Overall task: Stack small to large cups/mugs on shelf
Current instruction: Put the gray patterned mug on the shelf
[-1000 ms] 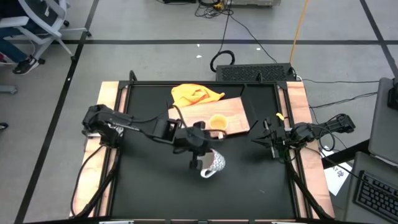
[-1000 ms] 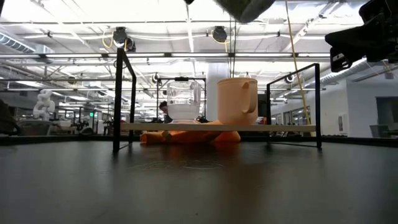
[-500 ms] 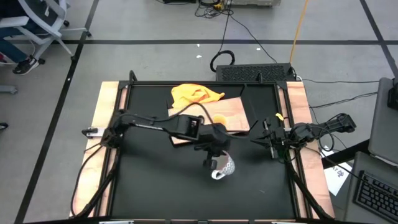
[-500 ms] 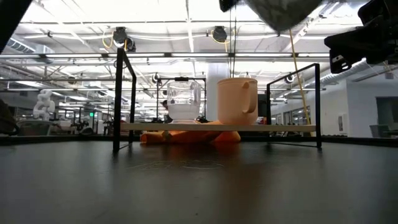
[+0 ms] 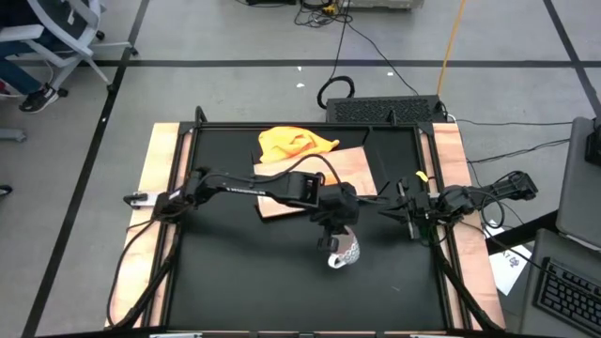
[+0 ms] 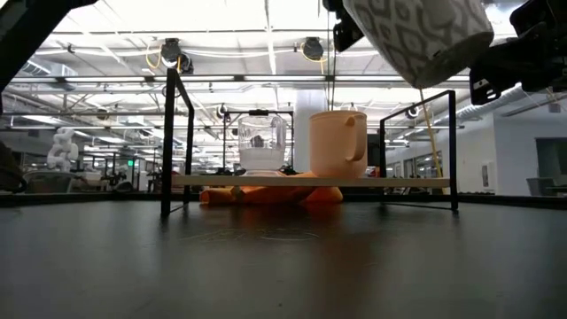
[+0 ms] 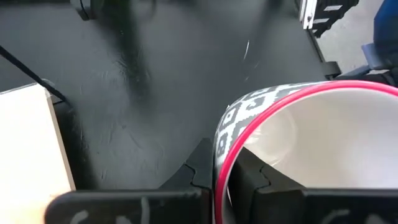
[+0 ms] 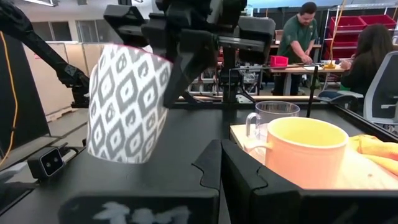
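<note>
My left gripper point(image 5: 331, 235) is shut on a white mug with a grey diamond pattern and a pink rim point(image 5: 344, 253), held high above the black table. It shows at the top of the low view point(image 6: 416, 35) and in the right wrist view point(image 8: 127, 102). A yellow-orange mug point(image 6: 337, 143) and a clear glass cup point(image 6: 261, 146) stand upright on the wooden shelf board point(image 6: 390, 182), the glass to the left. My right gripper point(image 5: 399, 208) waits shut near the table's right edge. My left gripper holds the white mug by its wall at the pink rim point(image 7: 219, 163), one finger point(image 7: 249, 177) inside the mug and one finger point(image 7: 198, 167) outside. The fingers come from above, pointing down. The mug hangs below them, tilted, lifted clear of the table.
A yellow cloth point(image 5: 296, 143) lies at the board's far left corner. A black frame point(image 6: 166, 142) stands around the table. People work at benches beyond the table point(image 8: 305, 31).
My left gripper has carried the white mug toward the table's right edge, still shut on its rim. The mug stays clear of the table and has come lower and larger into the low view.
</note>
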You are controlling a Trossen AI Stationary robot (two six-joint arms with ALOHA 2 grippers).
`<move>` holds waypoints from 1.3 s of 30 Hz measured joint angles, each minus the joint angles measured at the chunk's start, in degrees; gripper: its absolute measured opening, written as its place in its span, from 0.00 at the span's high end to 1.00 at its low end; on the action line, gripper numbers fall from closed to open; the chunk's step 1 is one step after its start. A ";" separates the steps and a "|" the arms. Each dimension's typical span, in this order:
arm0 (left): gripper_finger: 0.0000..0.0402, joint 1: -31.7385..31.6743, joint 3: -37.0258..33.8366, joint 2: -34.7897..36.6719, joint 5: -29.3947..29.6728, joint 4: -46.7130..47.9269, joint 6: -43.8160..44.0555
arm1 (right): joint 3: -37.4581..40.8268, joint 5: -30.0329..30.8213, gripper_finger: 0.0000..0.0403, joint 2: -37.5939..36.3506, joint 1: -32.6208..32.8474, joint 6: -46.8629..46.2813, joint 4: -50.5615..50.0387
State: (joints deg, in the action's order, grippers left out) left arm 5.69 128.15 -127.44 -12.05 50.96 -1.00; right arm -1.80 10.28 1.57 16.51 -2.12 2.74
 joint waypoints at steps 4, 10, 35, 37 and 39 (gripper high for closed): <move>0.95 0.34 0.01 -0.01 -0.05 0.88 0.20 | 0.00 0.00 1.00 -0.01 -0.01 0.01 -0.07; 0.95 1.22 -2.09 0.09 1.38 1.46 0.66 | -0.02 0.02 1.00 0.00 -0.01 0.01 -0.11; 0.95 3.65 -8.95 -3.31 8.03 4.07 0.69 | -0.01 0.07 1.00 0.24 -0.02 -0.19 -0.83; 0.95 3.58 -8.95 -3.49 8.02 4.46 0.63 | -0.01 0.09 1.00 0.46 -0.02 -0.21 -0.74; 0.95 3.58 -8.95 -3.52 7.95 5.37 0.56 | -0.01 0.11 1.00 0.93 -0.02 -0.21 -0.79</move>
State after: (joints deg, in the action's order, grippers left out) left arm 9.28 119.20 -130.96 -4.10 56.33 -0.43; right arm -1.81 10.39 2.50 16.49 -2.33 1.96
